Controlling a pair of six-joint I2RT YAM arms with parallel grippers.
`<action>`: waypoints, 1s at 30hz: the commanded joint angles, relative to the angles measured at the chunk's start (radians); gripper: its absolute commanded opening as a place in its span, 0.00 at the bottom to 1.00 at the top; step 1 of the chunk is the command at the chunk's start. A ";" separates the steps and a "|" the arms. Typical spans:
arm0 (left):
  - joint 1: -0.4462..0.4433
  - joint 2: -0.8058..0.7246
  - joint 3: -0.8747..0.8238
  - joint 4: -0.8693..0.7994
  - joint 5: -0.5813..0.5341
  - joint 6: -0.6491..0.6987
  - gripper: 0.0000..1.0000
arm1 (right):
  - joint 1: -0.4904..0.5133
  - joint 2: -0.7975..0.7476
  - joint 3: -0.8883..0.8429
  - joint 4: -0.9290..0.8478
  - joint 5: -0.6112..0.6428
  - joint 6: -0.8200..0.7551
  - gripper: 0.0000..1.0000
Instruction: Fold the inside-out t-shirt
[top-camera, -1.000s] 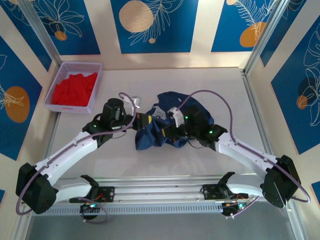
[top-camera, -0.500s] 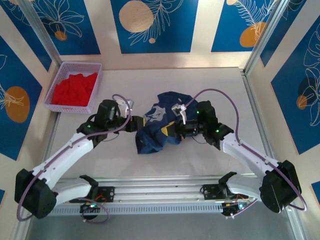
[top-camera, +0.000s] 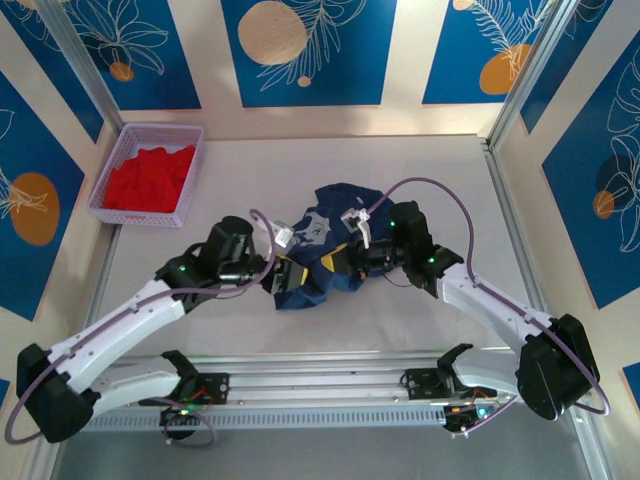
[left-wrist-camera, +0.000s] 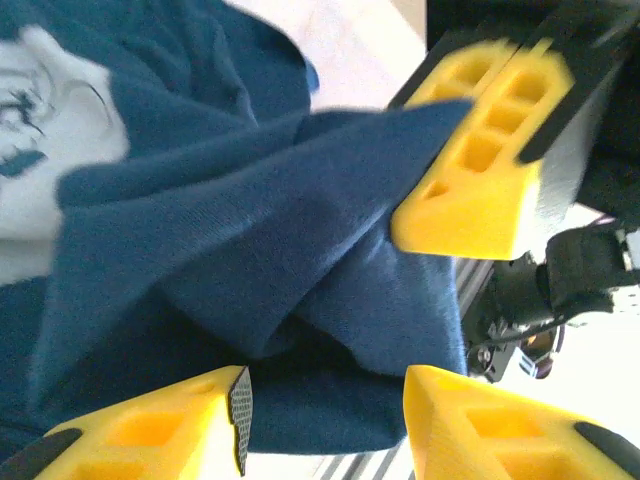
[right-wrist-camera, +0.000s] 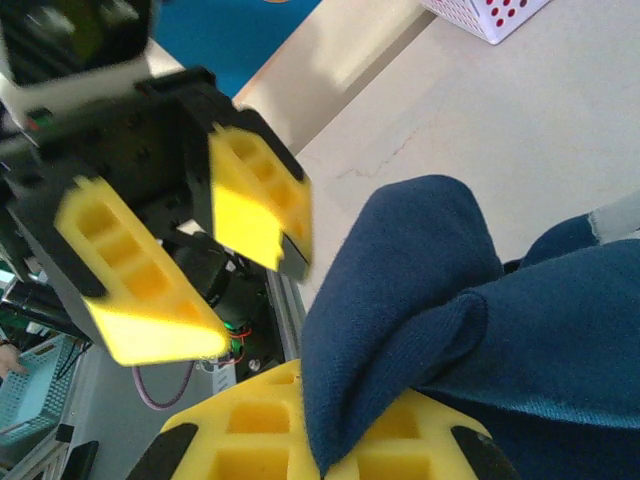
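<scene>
The navy t-shirt (top-camera: 305, 285) lies crumpled mid-worktop (top-camera: 450, 170). The heap runs from near-left to far-right, with its pale print (top-camera: 314, 229) facing up. The right pincer (right-wrist-camera: 318, 445) is clenched on a fold of the heap. The left pincer (left-wrist-camera: 325, 405) is released, spread apart at the cloth just beside it. The basket (top-camera: 192, 175) at far left holds a red garment (top-camera: 150, 175).

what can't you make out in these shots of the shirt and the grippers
Top view: sleeves and hem of the inside-out t-shirt, lost in the bunched heap.
Left wrist view: the pale print, blurred and cut off by the left edge.
Right wrist view: fingertips of the right gripper, covered by cloth and cut off by the bottom edge.
</scene>
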 joint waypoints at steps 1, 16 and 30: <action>-0.002 0.036 0.017 0.029 -0.012 0.000 0.44 | -0.006 -0.004 0.031 0.014 -0.009 0.005 0.00; 0.010 0.154 0.057 0.103 -0.051 0.006 0.23 | -0.007 -0.025 0.010 0.000 0.013 -0.013 0.00; 0.198 -0.061 0.002 0.241 0.314 -0.185 0.00 | -0.039 -0.070 0.124 -0.224 0.222 -0.119 0.00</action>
